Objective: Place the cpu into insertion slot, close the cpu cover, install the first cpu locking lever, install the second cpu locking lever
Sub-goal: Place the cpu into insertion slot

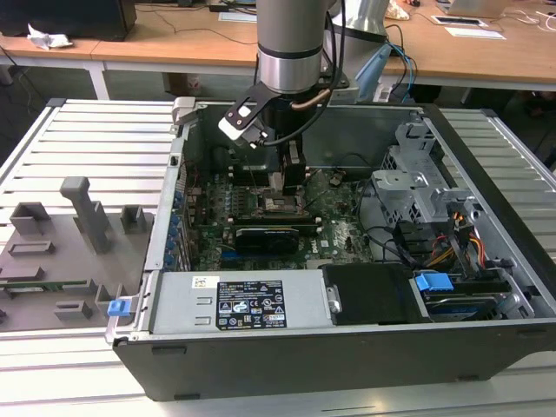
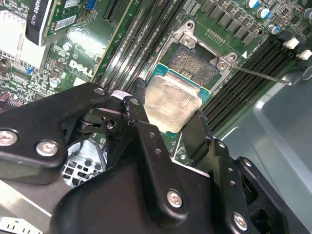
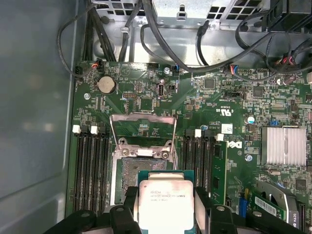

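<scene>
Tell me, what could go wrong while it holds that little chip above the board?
The cpu, held between the fingers, looks offset from the open socket; lowered skewed, it might bend the contacts. It could also slip from the grip, or catch the raised cpu cover.

One cpu [image 3: 163,204] is held by one gripper [image 3: 165,199] over one open socket [image 3: 127,176] on one motherboard [image 3: 146,100]. One coin battery [image 3: 106,85] and one finned heatsink [image 3: 283,145] are counted. Two blue tabs [image 1: 119,306] are seen on one computer case [image 1: 304,365], toward the exterior view's lower left and lower right.
</scene>
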### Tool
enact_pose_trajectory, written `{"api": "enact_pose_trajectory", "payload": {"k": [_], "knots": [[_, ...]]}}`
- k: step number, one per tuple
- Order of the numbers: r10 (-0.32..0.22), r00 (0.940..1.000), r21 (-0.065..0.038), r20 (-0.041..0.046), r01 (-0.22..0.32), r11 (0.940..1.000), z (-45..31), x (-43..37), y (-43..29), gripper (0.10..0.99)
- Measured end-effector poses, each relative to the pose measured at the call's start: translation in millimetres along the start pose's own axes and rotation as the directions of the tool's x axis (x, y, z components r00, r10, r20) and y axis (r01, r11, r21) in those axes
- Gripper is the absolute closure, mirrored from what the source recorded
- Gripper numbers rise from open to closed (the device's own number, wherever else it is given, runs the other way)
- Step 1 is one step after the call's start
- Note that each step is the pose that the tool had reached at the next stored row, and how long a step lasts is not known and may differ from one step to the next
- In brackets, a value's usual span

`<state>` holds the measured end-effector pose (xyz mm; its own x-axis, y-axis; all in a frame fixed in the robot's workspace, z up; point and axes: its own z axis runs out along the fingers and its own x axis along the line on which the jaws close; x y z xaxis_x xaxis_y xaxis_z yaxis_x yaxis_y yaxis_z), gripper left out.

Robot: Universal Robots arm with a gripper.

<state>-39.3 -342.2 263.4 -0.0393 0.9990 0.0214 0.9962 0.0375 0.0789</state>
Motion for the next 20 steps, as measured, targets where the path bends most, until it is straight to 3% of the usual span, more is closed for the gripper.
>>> {"api": "enact_pose_trajectory", "payload": {"k": [12, 20], "knots": [[0.0, 1.0, 0.0, 0.0, 0.0, 1.0, 5.8, 0.3, -0.5, 0.545], [0.0, 1.0, 0.0, -0.0001, 0.0, 1.0, 19.4, 8.6, -1.9, 0.545]]}}
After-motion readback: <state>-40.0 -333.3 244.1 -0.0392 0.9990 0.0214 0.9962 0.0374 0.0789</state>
